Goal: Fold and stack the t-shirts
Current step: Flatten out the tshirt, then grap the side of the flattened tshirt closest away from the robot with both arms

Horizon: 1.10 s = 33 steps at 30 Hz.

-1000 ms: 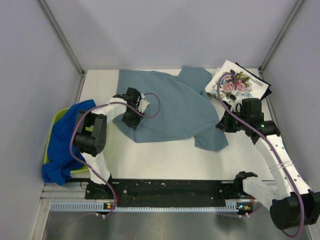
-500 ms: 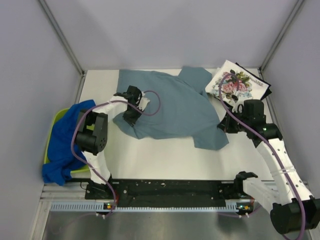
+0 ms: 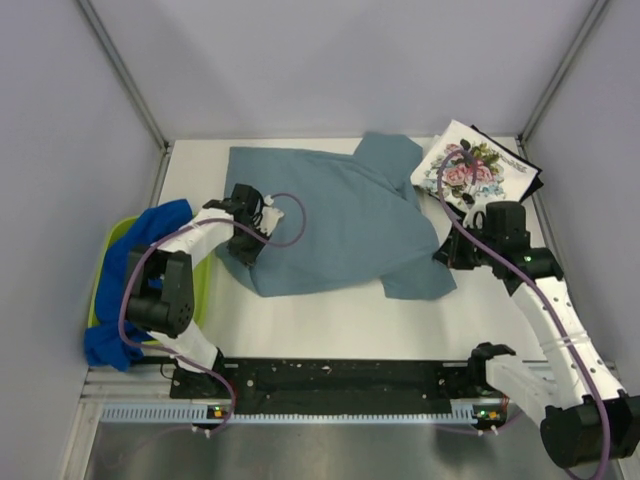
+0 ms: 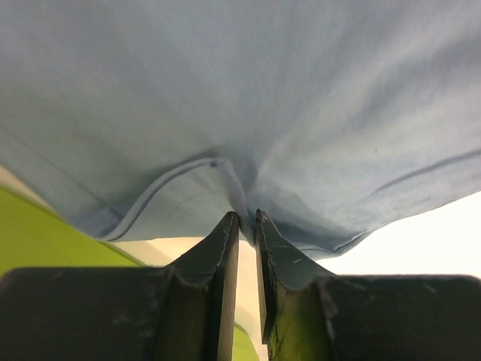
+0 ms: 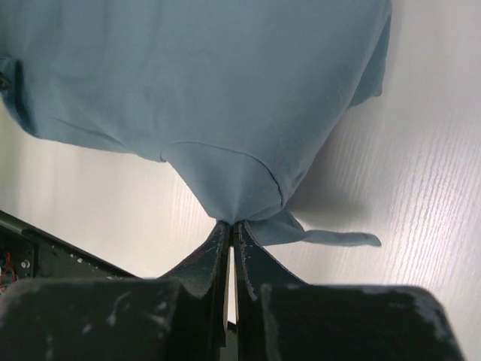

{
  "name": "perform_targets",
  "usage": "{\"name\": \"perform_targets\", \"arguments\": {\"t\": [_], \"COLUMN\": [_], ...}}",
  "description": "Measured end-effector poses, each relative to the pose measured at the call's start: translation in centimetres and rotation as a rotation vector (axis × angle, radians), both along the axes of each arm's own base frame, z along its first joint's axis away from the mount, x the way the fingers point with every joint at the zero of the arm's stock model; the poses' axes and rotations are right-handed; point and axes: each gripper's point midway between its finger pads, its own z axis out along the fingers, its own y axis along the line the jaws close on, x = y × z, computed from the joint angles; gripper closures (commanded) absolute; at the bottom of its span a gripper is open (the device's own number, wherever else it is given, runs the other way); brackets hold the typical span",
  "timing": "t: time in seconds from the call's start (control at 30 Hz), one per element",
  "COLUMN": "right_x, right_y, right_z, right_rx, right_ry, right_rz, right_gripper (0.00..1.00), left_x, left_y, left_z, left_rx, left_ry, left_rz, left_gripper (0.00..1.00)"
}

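Observation:
The dusty grey-blue t-shirt (image 3: 335, 225) lies spread across the middle of the table. My left gripper (image 3: 243, 245) is shut on its left edge; the left wrist view shows the cloth (image 4: 248, 113) pinched between the fingertips. My right gripper (image 3: 444, 250) is shut on its right edge, the cloth (image 5: 218, 98) bunched at the tips. The royal blue t-shirt (image 3: 130, 285) hangs over the lime-green tray. The white floral t-shirt (image 3: 470, 165) lies folded at the back right on a black t-shirt (image 3: 527, 172).
The lime-green tray (image 3: 99, 280) stands at the left edge of the table, partly under the royal blue shirt. Grey walls close in the back and both sides. A black rail (image 3: 340, 375) with the arm bases runs along the near edge.
My left gripper has moved left and slightly toward the black rail with the shirt's edge, stretching the grey-blue shirt wider and flatter. The right gripper has held nearly still.

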Motion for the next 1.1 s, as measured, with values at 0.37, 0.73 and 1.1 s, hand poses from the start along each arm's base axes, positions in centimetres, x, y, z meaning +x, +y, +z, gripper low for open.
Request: {"name": "perform_targets", "arguments": {"t": [0.37, 0.73, 1.1], "right_x": [-0.7, -1.9, -7.6], "right_y": [0.2, 0.1, -0.9], "right_z": [-2.0, -1.2, 3.4], "right_rx": [0.005, 0.018, 0.015], "right_ry": [0.072, 0.064, 0.069], "right_rz": [0.01, -0.008, -0.015], "right_gripper": [1.0, 1.0, 1.0], "left_x": [-1.7, -2.0, -8.7], "left_y": [0.9, 3.1, 5.8], "left_z": [-2.7, 4.6, 14.0], "left_rx": [0.047, 0.016, -0.012], "left_ry": [0.087, -0.106, -0.28], "left_rz": [-0.007, 0.043, 0.095], "left_gripper": [1.0, 1.0, 1.0]}}
